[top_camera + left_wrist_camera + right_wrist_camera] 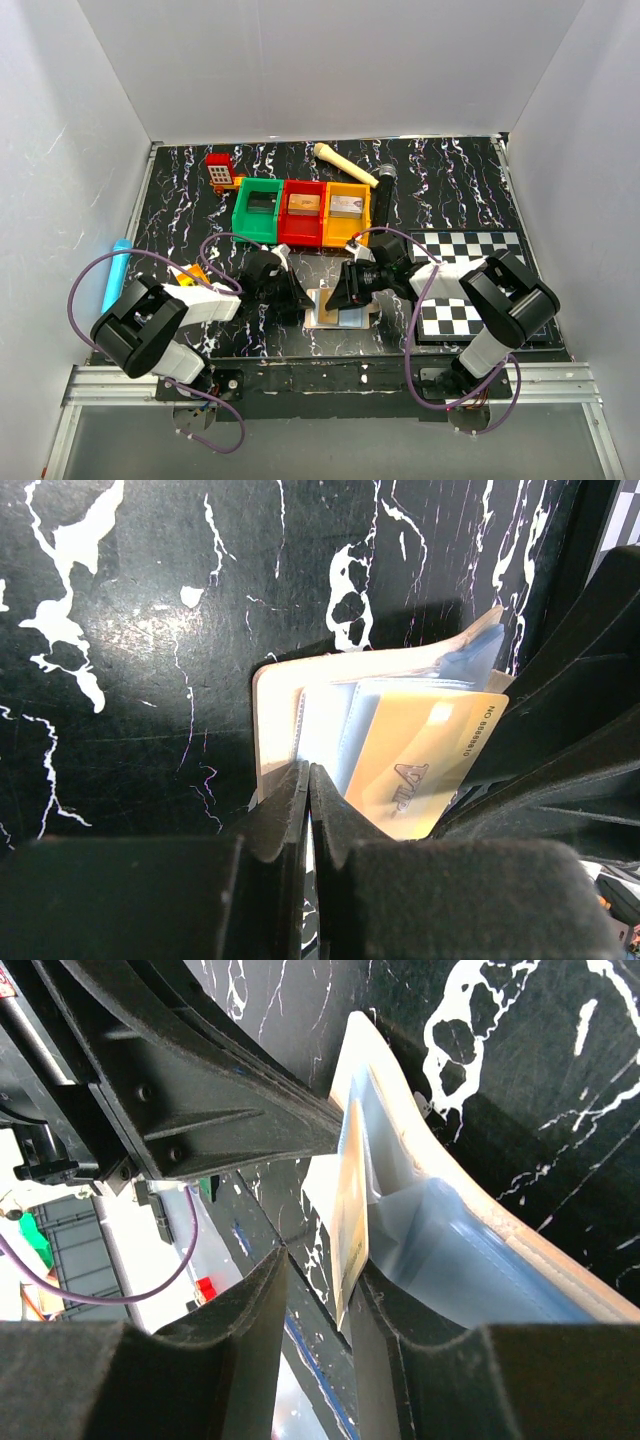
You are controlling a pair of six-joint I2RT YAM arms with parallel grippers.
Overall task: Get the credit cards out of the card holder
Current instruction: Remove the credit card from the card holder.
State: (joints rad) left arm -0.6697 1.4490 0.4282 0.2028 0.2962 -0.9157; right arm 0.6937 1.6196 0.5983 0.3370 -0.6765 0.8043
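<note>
The card holder (340, 312) lies open on the black marbled table between my two grippers, cream outside (278, 715) and pale blue inside (470, 1240). A cream-yellow credit card (420, 760) with dark print sticks partway out of a pocket. My left gripper (308, 770) is shut on the near edge of the holder's left panel; in the top view it (298, 298) sits at the holder's left side. My right gripper (320, 1270) is open at the holder's right side (347, 293). The card's free edge (352, 1220) stands between its fingers, against the right finger (385, 1310).
Green (258, 207), red (303, 210) and orange (346, 208) bins stand in a row behind the holder, the last two holding blocks. A checkered board (470, 300) lies at the right. A wooden bone-shaped piece (345, 165), a red keypad toy (220, 170) and a blue tube (115, 275) lie around.
</note>
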